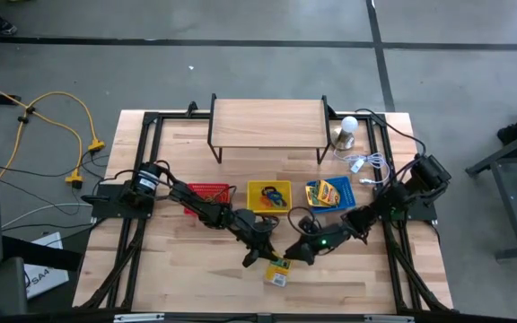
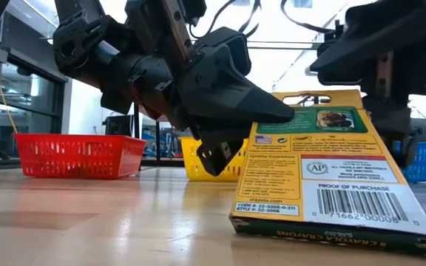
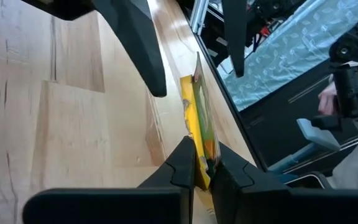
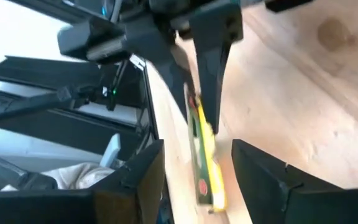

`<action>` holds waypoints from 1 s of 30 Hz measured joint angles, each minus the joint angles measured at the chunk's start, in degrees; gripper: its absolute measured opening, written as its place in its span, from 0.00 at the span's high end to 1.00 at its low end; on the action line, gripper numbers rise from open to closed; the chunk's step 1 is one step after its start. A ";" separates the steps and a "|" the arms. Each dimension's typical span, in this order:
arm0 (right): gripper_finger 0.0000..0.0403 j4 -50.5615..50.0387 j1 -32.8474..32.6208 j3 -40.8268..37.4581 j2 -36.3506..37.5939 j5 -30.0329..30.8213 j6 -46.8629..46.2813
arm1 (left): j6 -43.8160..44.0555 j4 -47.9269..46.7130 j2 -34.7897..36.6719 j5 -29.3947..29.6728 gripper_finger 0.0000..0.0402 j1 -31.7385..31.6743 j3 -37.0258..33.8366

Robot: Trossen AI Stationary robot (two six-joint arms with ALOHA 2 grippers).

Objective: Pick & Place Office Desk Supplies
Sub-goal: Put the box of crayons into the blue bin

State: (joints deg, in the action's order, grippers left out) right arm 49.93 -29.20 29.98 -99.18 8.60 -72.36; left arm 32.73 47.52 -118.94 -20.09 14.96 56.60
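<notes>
A flat yellow-and-green crayon box [image 2: 324,177] stands tilted near the table's near edge [image 1: 278,272], its barcode face toward the low camera. My left gripper [image 1: 260,251] [image 3: 202,163] reaches in from the table's left and is shut on it. My right gripper [image 1: 300,249] [image 4: 197,149] comes from the right and is open. Its two fingers [image 3: 148,56] stand on either side of the box [image 4: 205,171] without touching it. In the low view the right gripper [image 2: 390,74] hangs above the box's right side. My left gripper pinches the crayon box between its two fingers at the upper edge, near the top left corner [image 2: 281,112] [image 3: 199,146]. The fingers slant down from the table's left. The box is tilted, with its top raised and its lower end [image 2: 331,235] on the table.
Behind the box sit a red basket [image 1: 209,191], a yellow basket [image 1: 268,196] with small items, and a blue basket [image 1: 330,193] with another crayon box. A wooden riser [image 1: 267,126] stands at the far side. The bulb [image 1: 348,130] and white wire [image 1: 368,163] lie to its right.
</notes>
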 joint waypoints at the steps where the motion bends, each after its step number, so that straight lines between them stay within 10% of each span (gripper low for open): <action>1: 0.56 -0.30 -0.35 0.00 0.00 -0.01 0.00 | 0.02 0.05 0.00 0.12 0.95 0.00 0.00; 21: 0.56 -6.83 -3.66 -0.01 -0.04 1.92 -3.05 | 0.11 4.65 0.20 4.39 0.95 -1.79 -0.02; 30: 0.80 -5.00 -3.66 0.00 -0.05 1.75 -2.84 | 0.17 5.52 0.24 5.21 0.95 -1.79 0.00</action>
State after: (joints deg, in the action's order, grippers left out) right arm 44.93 -32.86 29.98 -99.23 10.35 -75.20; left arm 32.90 53.04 -118.69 -14.88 13.17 56.60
